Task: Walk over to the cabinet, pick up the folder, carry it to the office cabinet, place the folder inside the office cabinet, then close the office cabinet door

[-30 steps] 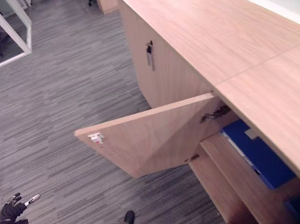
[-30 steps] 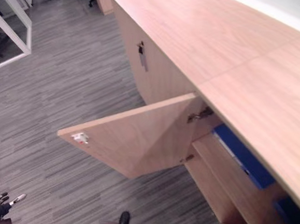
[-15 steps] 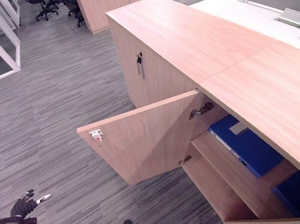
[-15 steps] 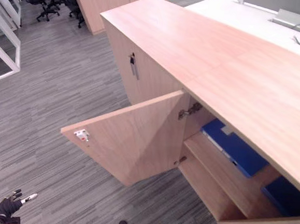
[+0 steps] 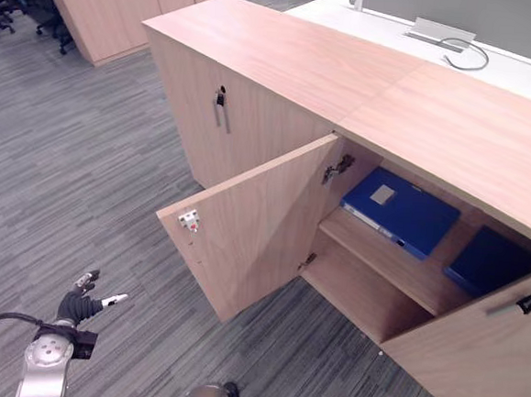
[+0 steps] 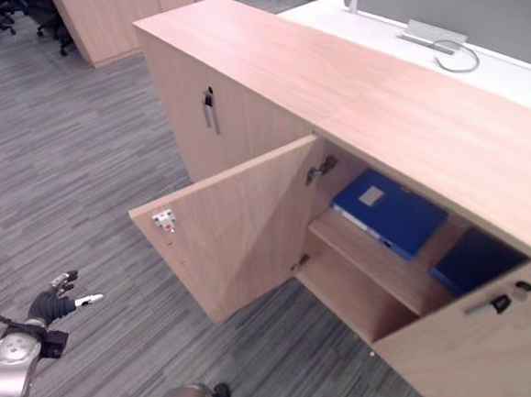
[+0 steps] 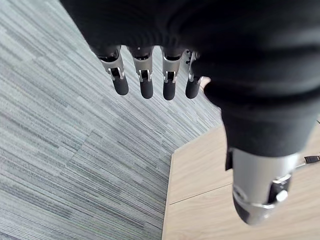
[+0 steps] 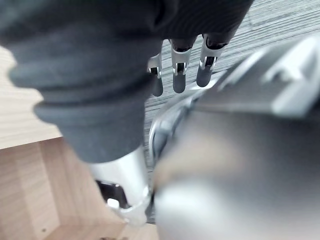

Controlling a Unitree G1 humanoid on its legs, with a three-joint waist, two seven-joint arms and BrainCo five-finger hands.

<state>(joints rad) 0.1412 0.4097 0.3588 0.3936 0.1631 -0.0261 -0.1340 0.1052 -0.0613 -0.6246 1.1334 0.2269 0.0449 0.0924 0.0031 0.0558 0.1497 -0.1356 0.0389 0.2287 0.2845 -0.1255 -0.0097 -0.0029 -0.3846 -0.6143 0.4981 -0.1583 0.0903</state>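
Grey striped carpet (image 5: pixel 84 166) fronts office cabinet (image 5: pixel 285 62), left door (image 5: pixel 254 225) swung open | blue folder (image 5: pixel 400 211) lies flat on upper shelf (image 5: pixel 371 257), right of centre frame, long axis running upper left to lower right along shelf front | left hand (image 5: pixel 79 305) lower left over carpet, fingers relaxed, empty | right hand (image 8: pixel 178 75) fingers straight, empty

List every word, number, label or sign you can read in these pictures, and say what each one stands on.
No text can be read anywhere in these views.
The pale label on the blue folder: too small to read, possibly blank.
The white fitting with red marks on the inner face of the open door: no legible characters.
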